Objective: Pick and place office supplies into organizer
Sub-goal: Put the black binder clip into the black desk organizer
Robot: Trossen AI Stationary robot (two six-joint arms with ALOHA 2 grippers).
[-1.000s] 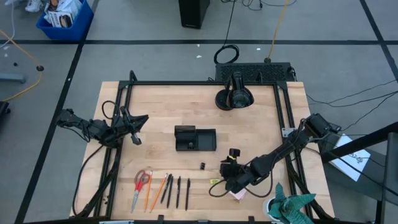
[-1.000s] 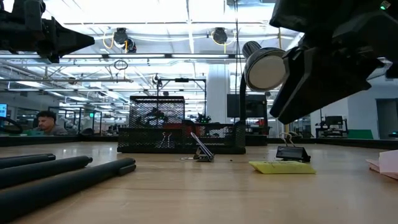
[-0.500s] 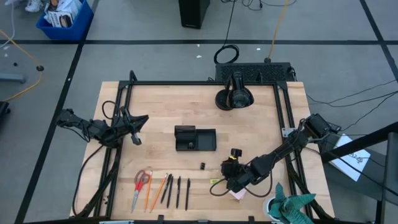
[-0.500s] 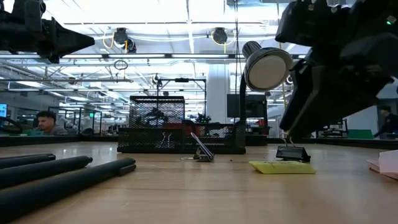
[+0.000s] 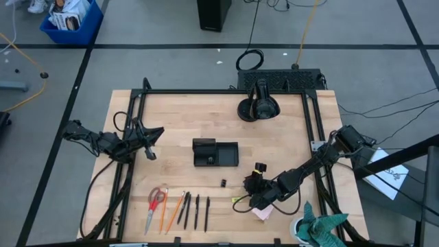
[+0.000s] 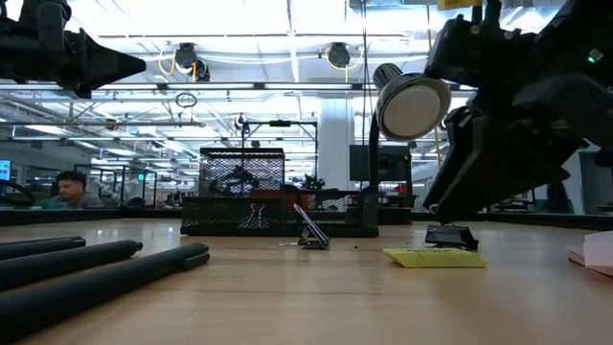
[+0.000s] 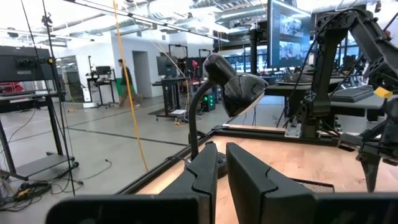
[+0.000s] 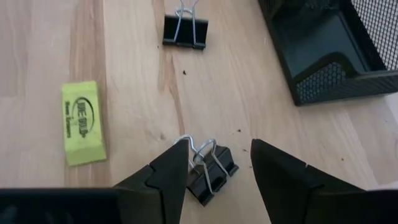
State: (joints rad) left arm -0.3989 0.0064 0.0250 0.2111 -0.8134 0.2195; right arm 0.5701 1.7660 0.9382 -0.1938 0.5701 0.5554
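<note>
Now the right claw [image 8: 214, 165], fingers parted, straddles a binder clip [image 8: 208, 172].

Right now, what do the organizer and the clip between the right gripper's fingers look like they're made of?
The organizer looks like black wire mesh: see-through grid walls, solid rim. The binder clip between the right gripper fingers looks like black-coated metal with bare silvery wire handles. The table looks like pale wood.

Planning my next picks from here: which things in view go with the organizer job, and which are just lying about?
Job:
organizer
scissors
pencils
pens
two binder clips, the nearer one between the right tool's open fingers
yellow-green piece
sticky-note pad

Lying about:
desk lamp
teal cloth
idle left tool
</note>
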